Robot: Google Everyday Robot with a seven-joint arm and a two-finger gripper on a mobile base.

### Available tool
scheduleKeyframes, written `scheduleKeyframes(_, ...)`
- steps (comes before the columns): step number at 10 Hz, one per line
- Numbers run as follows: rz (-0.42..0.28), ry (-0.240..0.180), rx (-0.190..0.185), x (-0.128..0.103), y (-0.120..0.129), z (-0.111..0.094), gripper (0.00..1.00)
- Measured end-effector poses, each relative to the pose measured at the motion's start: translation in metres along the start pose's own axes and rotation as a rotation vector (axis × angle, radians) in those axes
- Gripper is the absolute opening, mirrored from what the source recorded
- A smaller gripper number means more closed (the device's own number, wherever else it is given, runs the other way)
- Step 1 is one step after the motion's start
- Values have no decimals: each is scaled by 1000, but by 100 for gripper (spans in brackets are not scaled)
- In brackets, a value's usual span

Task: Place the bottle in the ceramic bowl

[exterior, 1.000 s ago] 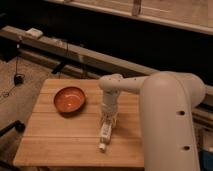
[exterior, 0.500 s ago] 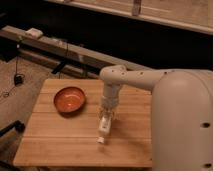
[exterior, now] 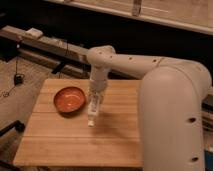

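Observation:
The slim white bottle (exterior: 93, 110) is held roughly level in my gripper (exterior: 95, 96), cap end toward the front, well above the wooden table (exterior: 75, 145). The gripper is shut on the bottle's back part and comes down from the white arm (exterior: 165, 90) that fills the right side. The ceramic bowl (exterior: 69, 99), orange-red inside with a darker rim, sits on the table's back left part. The bottle is right beside the bowl's right rim, with its cap end close to the rim's lower right.
A long dark ledge (exterior: 55, 47) runs behind the table, with a small white object (exterior: 35, 33) on it. Cables and a dark plug (exterior: 18, 79) lie on the carpet at the left. The table's left and front edges are close.
The gripper has carried the bottle left and toward the back of the table, from the middle to beside the bowl. The bottle has gone from lying low to being held well above the table. The bowl has not moved.

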State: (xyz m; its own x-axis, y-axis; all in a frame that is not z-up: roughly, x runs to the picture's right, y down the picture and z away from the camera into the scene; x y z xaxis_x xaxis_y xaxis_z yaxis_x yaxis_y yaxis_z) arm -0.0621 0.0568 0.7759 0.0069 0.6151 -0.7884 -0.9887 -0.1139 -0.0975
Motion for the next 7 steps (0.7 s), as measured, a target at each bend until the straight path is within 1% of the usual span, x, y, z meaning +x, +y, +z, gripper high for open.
scheduleKeyframes(2, -84, -13, -6, -30, 43, -3, 0)
scheduleKeyframes(5, -179, -19, -8, -66, 91, 1, 0)
scheduleKeyframes(6, -211, -18, -5, -78, 107, 4, 3)
scheduleKeyframes(7, -244, -18, -1, -89, 124, 7, 11)
